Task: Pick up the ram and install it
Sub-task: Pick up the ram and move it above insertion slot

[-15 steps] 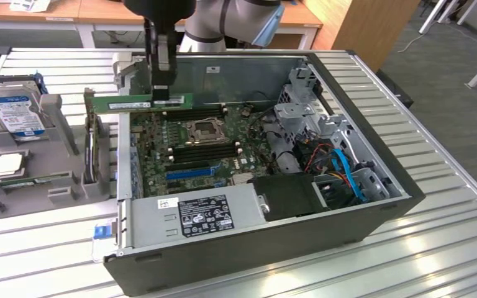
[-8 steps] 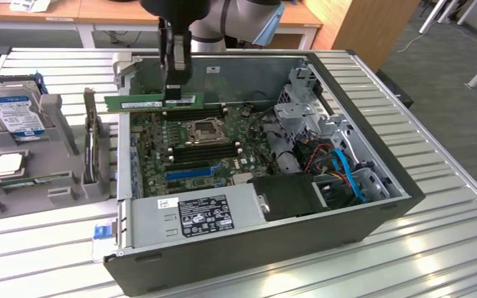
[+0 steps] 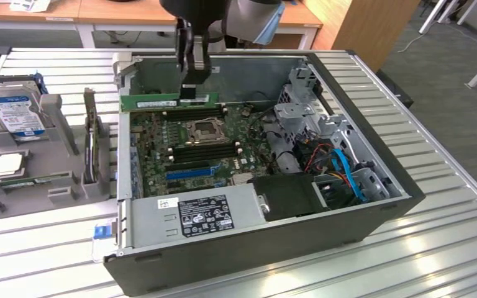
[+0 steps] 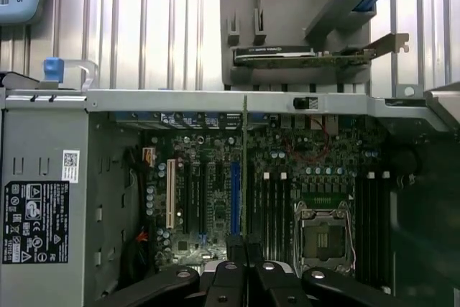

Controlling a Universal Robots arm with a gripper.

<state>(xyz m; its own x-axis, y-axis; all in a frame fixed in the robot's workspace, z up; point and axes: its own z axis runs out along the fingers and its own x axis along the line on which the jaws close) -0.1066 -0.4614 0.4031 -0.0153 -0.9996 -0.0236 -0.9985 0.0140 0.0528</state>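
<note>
Currently, fingers (image 3: 188, 87): clenched on the ram's upper edge, slightly toward its end on the exterior view's right; the black tips (image 4: 234, 249) show in the wrist view on either side of the stick.
Ram (image 3: 151, 102): held level with its long edge down and its white sticker facing the exterior camera; in the wrist view it shows edge-on (image 4: 245, 170) as a thin line.
Ram position: above the open computer case (image 3: 263, 261), with one end over its rim, not yet lined up with the memory slots (image 3: 193, 113); it touches no slot.
Memory slots: black, lying beside the CPU socket (image 3: 203, 130) on the motherboard (image 3: 197, 149).
Power supply (image 3: 197, 214): grey box with a black label, at the near side of the case.
Grey fixture (image 3: 23, 186): on the bench beside the case, on the exterior view's left.
Fixture contents: a hard drive (image 3: 10, 112) standing upright and a dark expansion card (image 3: 89, 143) on edge.
Bench (image 3: 437, 248): ribbed metal, carrying the case and the fixture.
</note>
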